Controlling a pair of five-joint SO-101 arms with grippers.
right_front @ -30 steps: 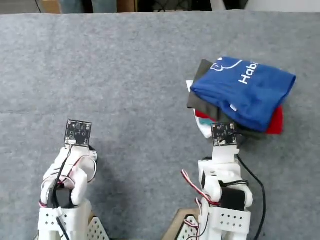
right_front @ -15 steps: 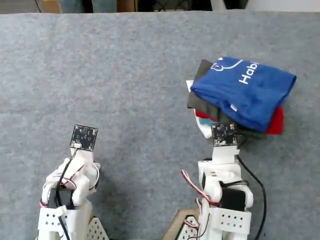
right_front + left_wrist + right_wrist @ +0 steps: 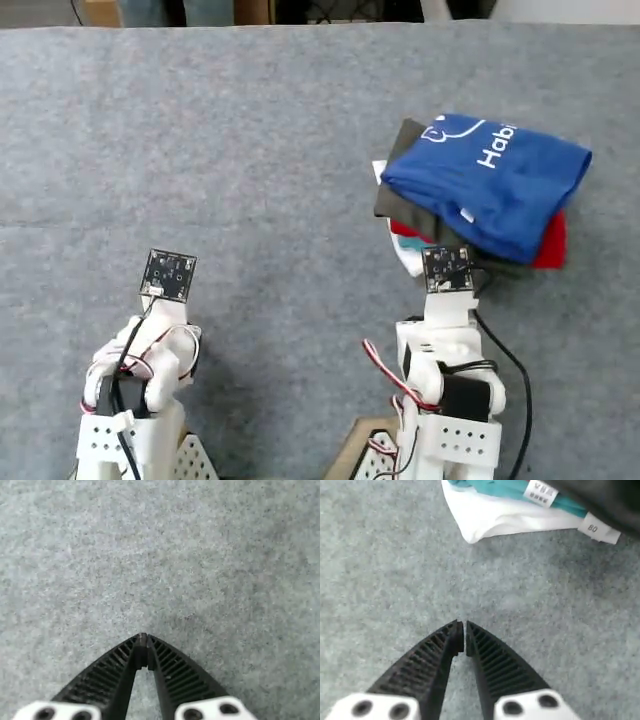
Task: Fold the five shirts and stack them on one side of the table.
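Note:
A stack of folded shirts (image 3: pixel 480 195) lies on the right side of the grey table, a blue shirt (image 3: pixel 495 180) on top, with dark, red, teal and white layers beneath. The right arm (image 3: pixel 448 270) rests just in front of the stack. Its gripper (image 3: pixel 464 630) is shut over bare carpet, with the white shirt edge (image 3: pixel 490 515) and teal shirt (image 3: pixel 505 487) just beyond its tips. The left arm (image 3: pixel 168 276) sits at the front left, and its gripper (image 3: pixel 144 642) is shut above bare carpet.
The grey carpeted table (image 3: pixel 230 150) stretches wide to the left and back of the stack. The arm bases (image 3: pixel 130 440) stand at the front edge. A white tag (image 3: pixel 598 529) sticks out from under the dark shirt.
The left arm has drawn back a little toward its base and then stopped. The right arm and the shirt stack have not moved.

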